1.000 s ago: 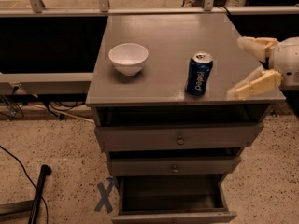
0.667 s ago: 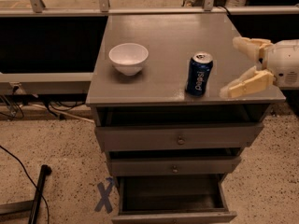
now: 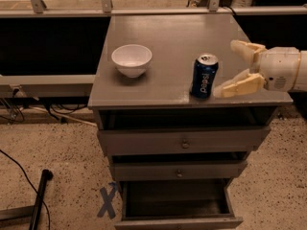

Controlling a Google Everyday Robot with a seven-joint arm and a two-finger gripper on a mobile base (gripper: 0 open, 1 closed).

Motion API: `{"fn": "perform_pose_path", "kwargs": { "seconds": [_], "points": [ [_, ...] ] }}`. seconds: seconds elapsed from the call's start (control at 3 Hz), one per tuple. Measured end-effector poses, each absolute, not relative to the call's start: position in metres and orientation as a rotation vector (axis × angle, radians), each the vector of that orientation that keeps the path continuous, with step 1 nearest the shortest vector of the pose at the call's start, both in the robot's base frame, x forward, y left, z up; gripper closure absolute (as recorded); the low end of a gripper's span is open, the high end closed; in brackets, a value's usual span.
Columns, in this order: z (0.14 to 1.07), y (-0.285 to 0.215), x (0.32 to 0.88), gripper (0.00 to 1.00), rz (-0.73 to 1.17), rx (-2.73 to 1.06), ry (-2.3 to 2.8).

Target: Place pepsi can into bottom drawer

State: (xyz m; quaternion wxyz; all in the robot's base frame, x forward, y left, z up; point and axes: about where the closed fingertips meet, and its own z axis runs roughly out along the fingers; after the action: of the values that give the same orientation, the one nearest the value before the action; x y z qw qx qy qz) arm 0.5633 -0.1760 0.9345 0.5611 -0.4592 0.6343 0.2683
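Note:
The pepsi can (image 3: 204, 76) stands upright near the front right of the grey cabinet top (image 3: 172, 37). My gripper (image 3: 226, 68) comes in from the right at can height, open, with one cream finger (image 3: 245, 49) behind and one (image 3: 238, 86) in front, its tips just right of the can and not touching it. The bottom drawer (image 3: 177, 202) is pulled open below, its dark interior showing.
A white bowl (image 3: 131, 59) sits on the left of the cabinet top. Two shallower drawers with small knobs (image 3: 184, 143) sit slightly ajar above the bottom one. A blue X (image 3: 109, 200) marks the floor at left, next to a black cable and pole (image 3: 38, 198).
My gripper has moved left toward the can, its fingertips now close beside it. The can and bowl have not moved.

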Motion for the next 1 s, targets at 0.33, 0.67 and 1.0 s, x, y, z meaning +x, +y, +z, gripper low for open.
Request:
{"fn": "perform_pose_path", "kwargs": {
  "seconds": [0.33, 0.67, 1.0],
  "points": [
    [0.935, -0.157, 0.577, 0.0, 0.601, -1.087, 1.507],
    [0.922, -0.147, 0.592, 0.0, 0.614, -1.034, 1.551],
    [0.913, -0.136, 0.604, 0.0, 0.649, -0.992, 1.563]
  ]
}}
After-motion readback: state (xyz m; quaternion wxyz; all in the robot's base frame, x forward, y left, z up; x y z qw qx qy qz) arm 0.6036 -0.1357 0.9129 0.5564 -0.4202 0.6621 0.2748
